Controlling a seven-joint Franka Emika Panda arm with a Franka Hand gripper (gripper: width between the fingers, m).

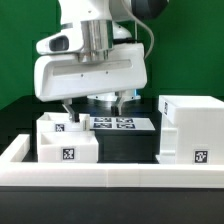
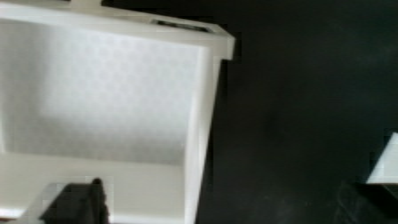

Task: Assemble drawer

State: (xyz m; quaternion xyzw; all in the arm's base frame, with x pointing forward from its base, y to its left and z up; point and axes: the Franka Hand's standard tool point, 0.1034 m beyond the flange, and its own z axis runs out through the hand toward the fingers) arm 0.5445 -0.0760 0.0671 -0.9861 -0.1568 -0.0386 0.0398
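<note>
A green backdrop [image 1: 20, 40] rises behind the black tabletop [image 1: 130, 150] and low white wall [image 1: 110, 178].

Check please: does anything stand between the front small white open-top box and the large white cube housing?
Nothing visible does. Only bare black table separates the small white plastic open-top box from the large white cube-shaped plastic housing; the flat marker board lies further back.

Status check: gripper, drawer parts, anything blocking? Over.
Gripper open, nothing held, above the small open-top box. Large housing stands apart on the exterior view's right. No obstruction seen between them.
</note>
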